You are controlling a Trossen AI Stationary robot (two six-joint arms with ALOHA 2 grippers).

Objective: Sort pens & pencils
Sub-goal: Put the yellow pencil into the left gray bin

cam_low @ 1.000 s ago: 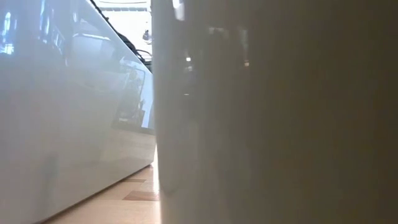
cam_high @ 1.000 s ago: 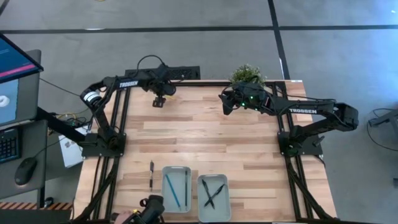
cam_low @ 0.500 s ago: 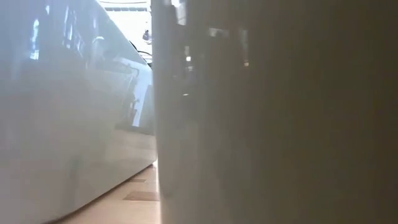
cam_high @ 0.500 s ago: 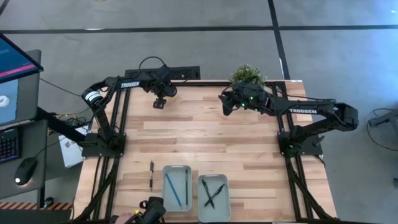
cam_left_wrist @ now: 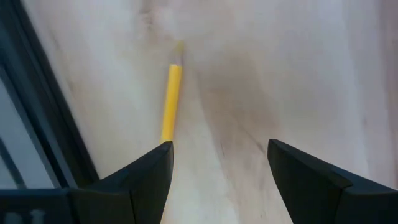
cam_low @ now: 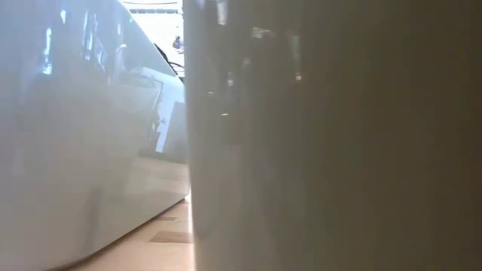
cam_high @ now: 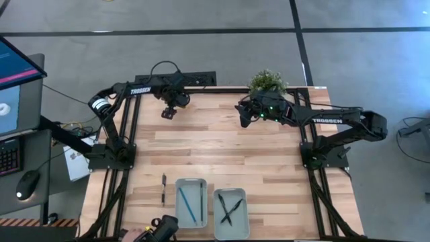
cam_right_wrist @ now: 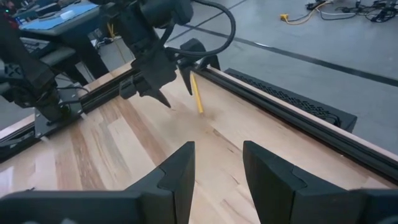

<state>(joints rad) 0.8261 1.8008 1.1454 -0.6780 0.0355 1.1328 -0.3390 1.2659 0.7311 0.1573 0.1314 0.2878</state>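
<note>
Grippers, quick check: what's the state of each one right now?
Left gripper: open, empty, over the yellow pencil at the table's far edge.
Right gripper: open, holding nothing, waiting above the table's far right.

Pencil (cam_left_wrist: pixel 171 102) on table (cam_high: pixel 222 144) far edge; two trays (cam_high: pixel 191 202) side by side at near edge.

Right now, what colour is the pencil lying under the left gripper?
Yellow; the pencil shows best in the left wrist view, just ahead of the left gripper.
</note>
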